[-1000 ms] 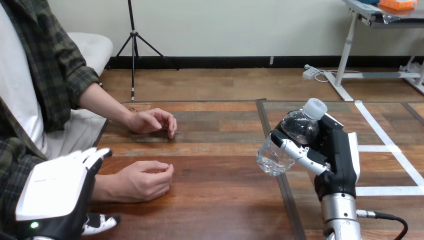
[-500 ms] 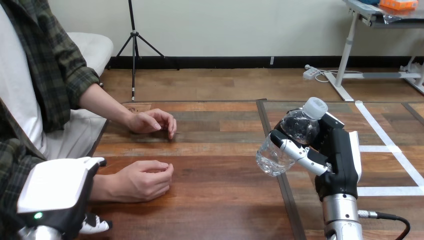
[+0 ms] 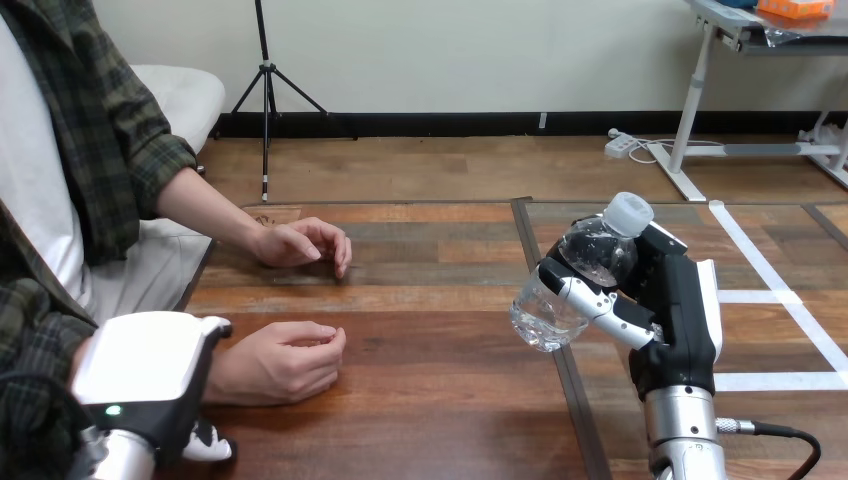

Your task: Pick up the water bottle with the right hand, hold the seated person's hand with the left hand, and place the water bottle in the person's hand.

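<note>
The water bottle (image 3: 572,290) is being clasped at 3 o'clock by the right hand's (image 3: 685,310) curled fingers (image 3: 600,308). The left hand's (image 3: 150,372) grip cannot be told.

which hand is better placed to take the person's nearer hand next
Left. The left hand sits right beside the person's nearer hand, by its wrist. The right hand is across the table and its fingers are curled round the bottle.

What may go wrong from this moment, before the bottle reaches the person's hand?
The water bottle hangs tilted above the table in the right hand; it might slip. The person's nearer hand is loosely curled, so the bottle may find no open palm. Whether the left hand holds anything cannot be told.
</note>
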